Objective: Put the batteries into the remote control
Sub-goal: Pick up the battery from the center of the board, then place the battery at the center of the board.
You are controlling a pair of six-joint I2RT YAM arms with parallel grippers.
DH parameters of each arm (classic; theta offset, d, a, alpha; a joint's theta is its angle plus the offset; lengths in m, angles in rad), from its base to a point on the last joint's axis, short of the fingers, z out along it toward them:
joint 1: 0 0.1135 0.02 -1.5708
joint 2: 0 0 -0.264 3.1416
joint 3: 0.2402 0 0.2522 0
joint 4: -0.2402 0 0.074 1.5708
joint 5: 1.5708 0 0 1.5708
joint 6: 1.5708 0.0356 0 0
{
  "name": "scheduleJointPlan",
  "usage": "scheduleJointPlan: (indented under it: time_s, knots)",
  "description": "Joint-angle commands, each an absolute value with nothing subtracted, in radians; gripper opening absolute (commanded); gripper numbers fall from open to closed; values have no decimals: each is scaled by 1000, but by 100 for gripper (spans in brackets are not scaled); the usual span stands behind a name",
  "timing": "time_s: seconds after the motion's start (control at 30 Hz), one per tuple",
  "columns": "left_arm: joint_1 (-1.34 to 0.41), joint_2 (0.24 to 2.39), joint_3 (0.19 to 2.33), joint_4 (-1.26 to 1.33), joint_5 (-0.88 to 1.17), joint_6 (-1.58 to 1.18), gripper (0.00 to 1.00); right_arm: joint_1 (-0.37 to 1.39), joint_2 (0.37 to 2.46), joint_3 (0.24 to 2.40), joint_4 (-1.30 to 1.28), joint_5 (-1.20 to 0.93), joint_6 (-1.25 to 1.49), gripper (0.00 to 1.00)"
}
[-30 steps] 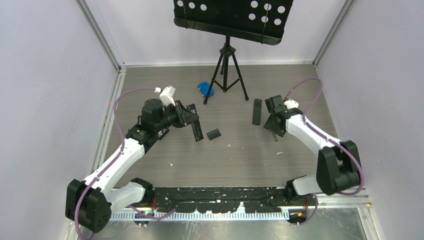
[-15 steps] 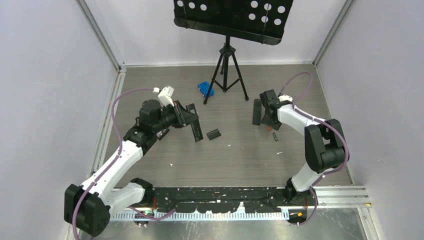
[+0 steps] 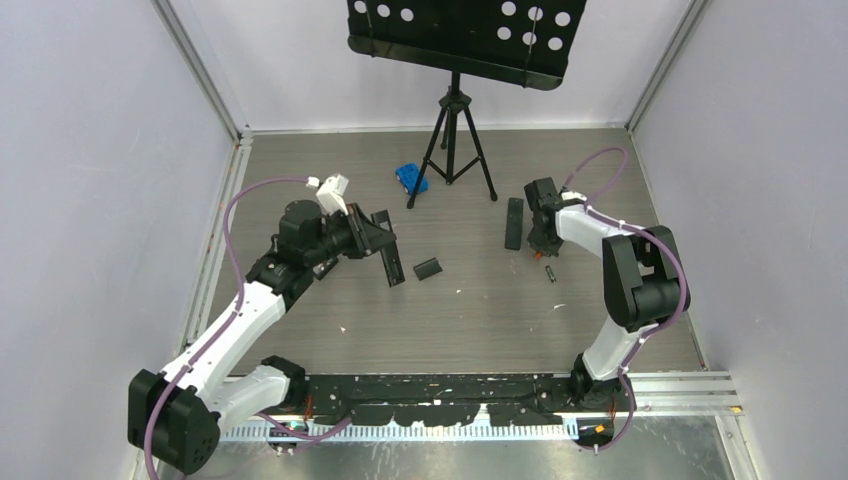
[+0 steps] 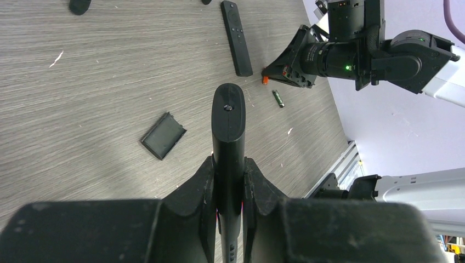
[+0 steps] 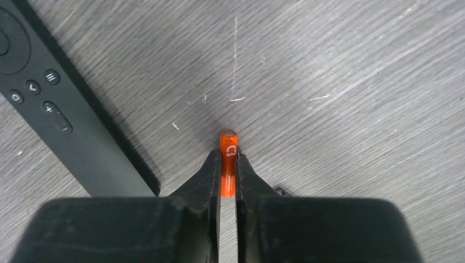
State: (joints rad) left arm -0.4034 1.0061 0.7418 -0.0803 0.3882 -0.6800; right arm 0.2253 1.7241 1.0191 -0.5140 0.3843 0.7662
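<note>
Lilac walls (image 3: 90, 150), grey wood-grain floor (image 3: 480, 310); black tripod (image 3: 455, 102) holds perhaps a music stand.

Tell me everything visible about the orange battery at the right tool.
The orange battery is a tiny thin cylinder, glossy orange wrap, white mark near its far end, silvery end cap. It lies lengthwise between the black fingers of the right tool, pinched on both sides, its far end poking out. It sits low over the grey wood-grain table, beside a black buttoned remote, apart from it; whether it touches the table is unclear.
</note>
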Motion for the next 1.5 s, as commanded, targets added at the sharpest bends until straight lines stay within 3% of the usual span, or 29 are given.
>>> scheduleJointPlan:
  time_s: [0.0, 0.23, 0.53, 0.7, 0.9, 1.1, 1.3, 1.47]
  knots:
    - [-400, 967, 746, -72, 387, -663, 0, 219, 1735, 1039, -466, 334, 777, 5]
    - [-400, 961, 736, -64, 379, -668, 0, 305, 1641, 998, -512, 259, 979, 0]
    - [-400, 960, 685, -13, 386, -698, 0, 675, 1502, 836, -588, 423, 1577, 0]
    - [-400, 959, 678, -14, 382, -693, 0, 745, 1548, 890, -673, 464, 1724, 1]
    - [-400, 947, 675, -29, 370, -683, 0, 746, 1597, 936, -672, 441, 1721, 34]
    - [-400, 946, 691, -56, 361, -669, 0, 746, 1508, 986, -669, 531, 1535, 47]
    - [-396, 964, 718, -83, 365, -667, 0, 735, 1349, 950, -432, 609, 814, 56]
    - [-386, 970, 726, -87, 362, -665, 0, 687, 1342, 908, -318, 262, 205, 59]
